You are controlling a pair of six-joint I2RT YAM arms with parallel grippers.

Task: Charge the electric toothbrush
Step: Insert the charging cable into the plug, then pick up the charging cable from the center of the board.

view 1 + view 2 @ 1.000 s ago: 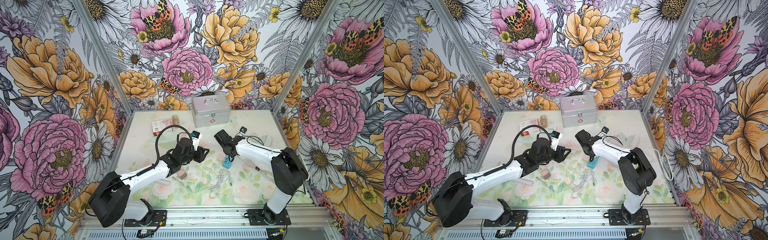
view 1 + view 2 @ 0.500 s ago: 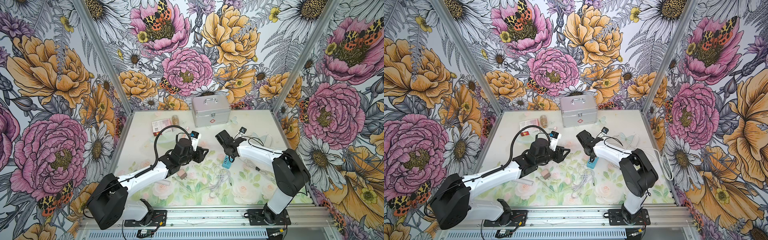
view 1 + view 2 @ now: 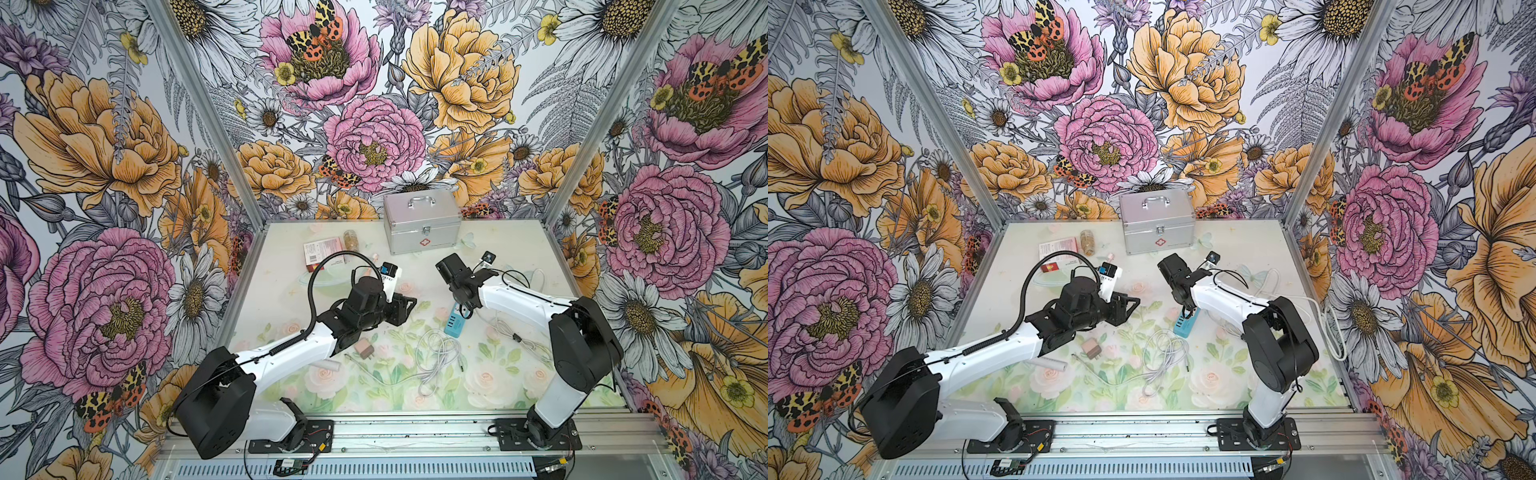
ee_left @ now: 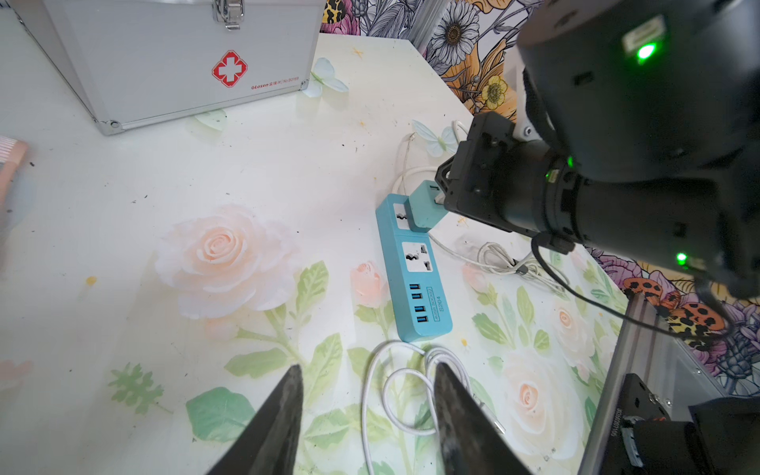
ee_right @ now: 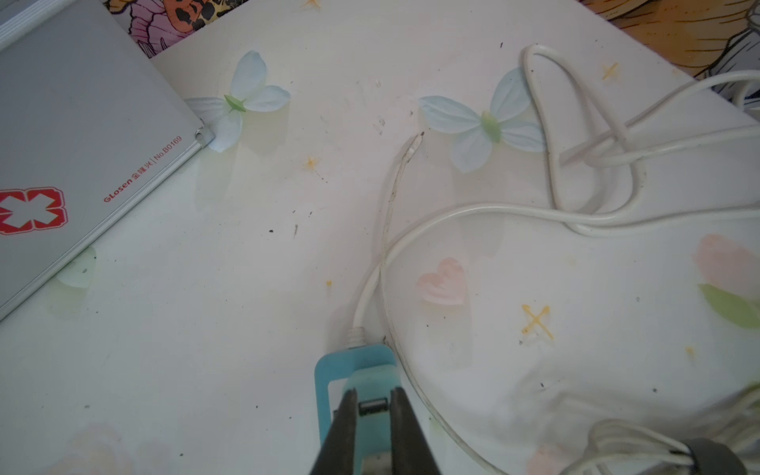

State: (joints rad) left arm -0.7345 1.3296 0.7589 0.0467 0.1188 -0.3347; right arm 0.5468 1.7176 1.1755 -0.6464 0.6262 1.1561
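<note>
We are judging the white cylinder (image 3: 328,365) lying lower-left of centre, seemingly the toothbrush, as light, stiff, slick and roll-prone, best pinched mid-barrel, while the left gripper (image 4: 369,370) is hovering half-open and empty and the right gripper (image 5: 373,395) is flanking the teal adapter (image 4: 423,203) with narrow jaws, grip unclear.

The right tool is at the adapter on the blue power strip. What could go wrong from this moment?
1. The right tool flanks the adapter, which looks tilted in the power strip. Pulling back carelessly could drag the adapter out or shift the strip.
2. The white cable coil lies just below the open left tool. A low move there may snag the cable and drag it.
</note>
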